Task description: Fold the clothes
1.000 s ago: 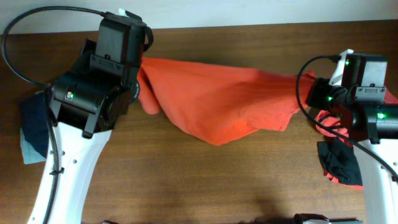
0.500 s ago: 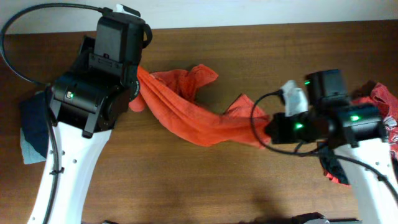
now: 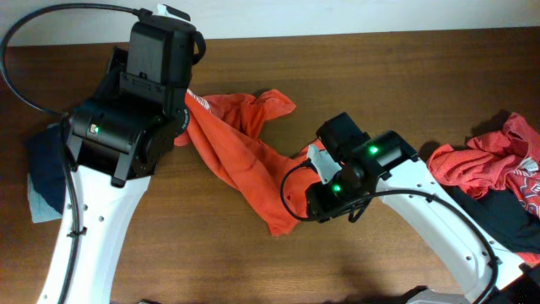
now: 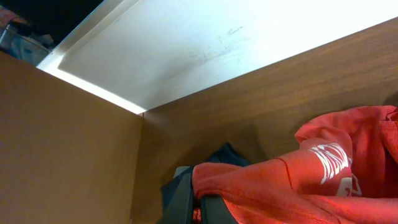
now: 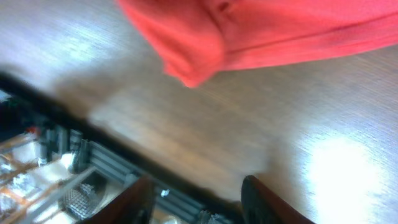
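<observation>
An orange-red garment (image 3: pixel 236 148) lies bunched in a diagonal band across the table's middle. Its upper left end is pinched in my left gripper (image 4: pixel 200 208), which is shut on the cloth (image 4: pixel 298 186) with white print showing. My right gripper (image 5: pixel 199 202) is open with nothing between its fingers. It hovers over bare wood just past the garment's lower tip (image 5: pixel 193 71). In the overhead view the right wrist (image 3: pixel 350 165) sits over the garment's lower right end and hides the fingers.
A heap of red and dark clothes (image 3: pixel 489 160) lies at the right edge. A dark blue cloth (image 3: pixel 46 169) lies under the left arm. A cardboard wall (image 4: pixel 62 137) stands beside the left gripper. The table's front edge (image 5: pixel 74 118) is close to the right gripper.
My right arm swept from the far right toward the middle, carrying the garment's end with it, then opened and let go. The stretched garment has collapsed into a bunched band. The left gripper held still.
</observation>
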Controlling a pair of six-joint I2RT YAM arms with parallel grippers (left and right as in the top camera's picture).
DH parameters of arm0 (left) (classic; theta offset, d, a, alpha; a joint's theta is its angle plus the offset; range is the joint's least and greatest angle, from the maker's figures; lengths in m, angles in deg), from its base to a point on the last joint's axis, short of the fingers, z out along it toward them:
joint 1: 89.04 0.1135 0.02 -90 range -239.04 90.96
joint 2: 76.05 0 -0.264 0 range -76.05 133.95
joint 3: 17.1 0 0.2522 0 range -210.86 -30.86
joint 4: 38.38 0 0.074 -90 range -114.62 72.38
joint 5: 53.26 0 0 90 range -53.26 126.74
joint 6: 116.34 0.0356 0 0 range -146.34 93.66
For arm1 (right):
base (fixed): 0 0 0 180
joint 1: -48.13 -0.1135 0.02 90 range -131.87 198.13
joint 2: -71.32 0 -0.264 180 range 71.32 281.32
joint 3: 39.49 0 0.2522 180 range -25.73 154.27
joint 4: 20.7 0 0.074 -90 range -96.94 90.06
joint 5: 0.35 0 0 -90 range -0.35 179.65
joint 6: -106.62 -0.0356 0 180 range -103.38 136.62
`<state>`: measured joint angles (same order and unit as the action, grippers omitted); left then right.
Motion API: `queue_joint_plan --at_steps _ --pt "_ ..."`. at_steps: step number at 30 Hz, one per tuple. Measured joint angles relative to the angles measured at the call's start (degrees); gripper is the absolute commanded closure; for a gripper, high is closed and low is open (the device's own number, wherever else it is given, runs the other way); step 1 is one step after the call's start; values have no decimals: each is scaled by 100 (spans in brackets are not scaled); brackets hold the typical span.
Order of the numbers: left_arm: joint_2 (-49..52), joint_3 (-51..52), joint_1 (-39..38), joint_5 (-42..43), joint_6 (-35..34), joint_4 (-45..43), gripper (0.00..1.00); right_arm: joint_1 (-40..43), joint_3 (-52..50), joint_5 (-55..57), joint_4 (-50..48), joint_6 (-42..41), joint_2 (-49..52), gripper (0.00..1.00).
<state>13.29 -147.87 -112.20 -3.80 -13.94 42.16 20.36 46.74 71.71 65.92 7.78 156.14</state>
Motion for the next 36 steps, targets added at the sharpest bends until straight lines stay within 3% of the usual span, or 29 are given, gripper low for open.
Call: queue_joint_plan --at_steps 5,13,19,26,36 --pt "0 0 0 24 0 0 100 138 -20 297 -431 -103 0 38" --pt "0 0 0 92 0 0 100 160 -275 149 -1023 157 883 50" --pt "0 0 0 92 0 -2 100 160 -350 -164 -1821 590 1941 49" --pt "0 0 0 140 0 -2 100 160 -350 -863 -2612 695 2490 45" --pt "0 0 0 219 0 -2 100 160 -350 -1329 -3211 98 2531 45"
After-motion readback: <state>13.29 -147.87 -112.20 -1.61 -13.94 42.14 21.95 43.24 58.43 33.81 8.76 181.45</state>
